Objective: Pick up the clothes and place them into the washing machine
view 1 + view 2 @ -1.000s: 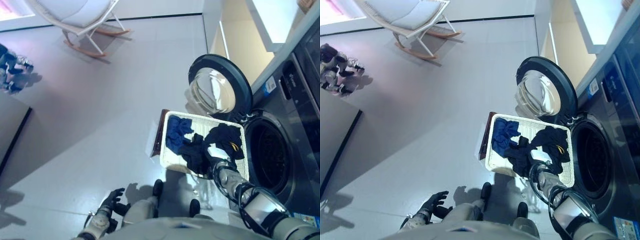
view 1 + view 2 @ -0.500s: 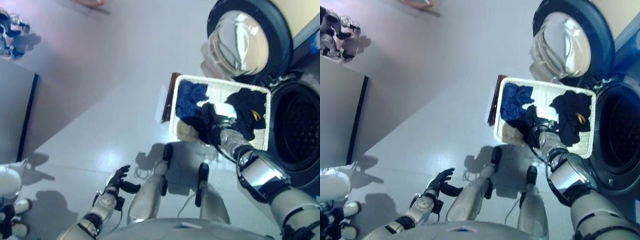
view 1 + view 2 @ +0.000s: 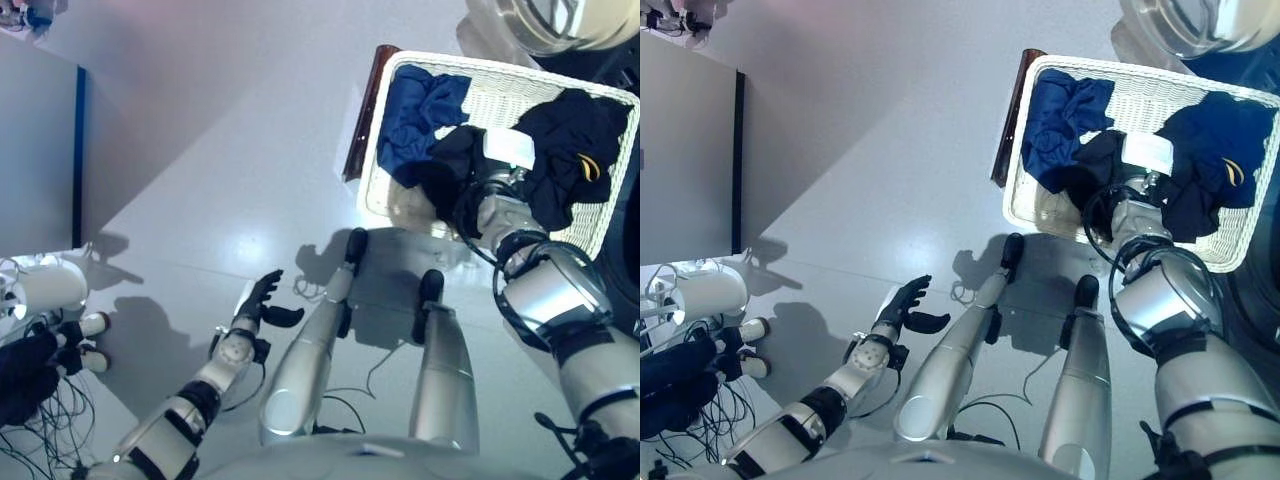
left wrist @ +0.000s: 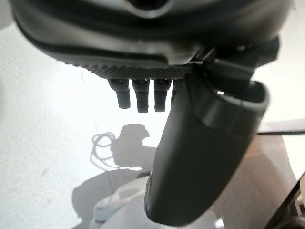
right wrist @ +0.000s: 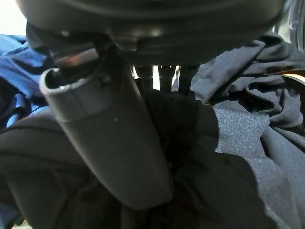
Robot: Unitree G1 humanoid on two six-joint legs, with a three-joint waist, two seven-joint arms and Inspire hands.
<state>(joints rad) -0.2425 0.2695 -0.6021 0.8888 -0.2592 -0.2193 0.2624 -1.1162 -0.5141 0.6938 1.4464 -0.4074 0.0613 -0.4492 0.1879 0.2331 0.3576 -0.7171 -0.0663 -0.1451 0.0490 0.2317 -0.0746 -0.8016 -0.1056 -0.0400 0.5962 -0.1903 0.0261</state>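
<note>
Reaching down into the white wicker laundry basket (image 3: 400, 205), the right hand (image 3: 478, 200) is buried among the clothes, its thumb lying against a black garment (image 5: 86, 157) in the right wrist view; whether the fingers have closed on the cloth I cannot tell, since the fabric hides them. 3 pieces show in the basket: a blue garment (image 3: 420, 105) toward the robot's left, the black one in the middle under the hand, and a dark navy garment (image 3: 570, 140) draped toward the right edge, nearest the washing machine. Only a sliver of the machine's open door (image 3: 545, 20) shows beyond the basket, and the drum is out of view. The left hand (image 3: 262, 305) hangs low over the grey floor (image 3: 220, 120), well apart from the basket, fingers loosely spread and empty. By my reading the task has barely begun: nothing looks lifted clear, so every garment remains to be picked up and carried across.
</note>
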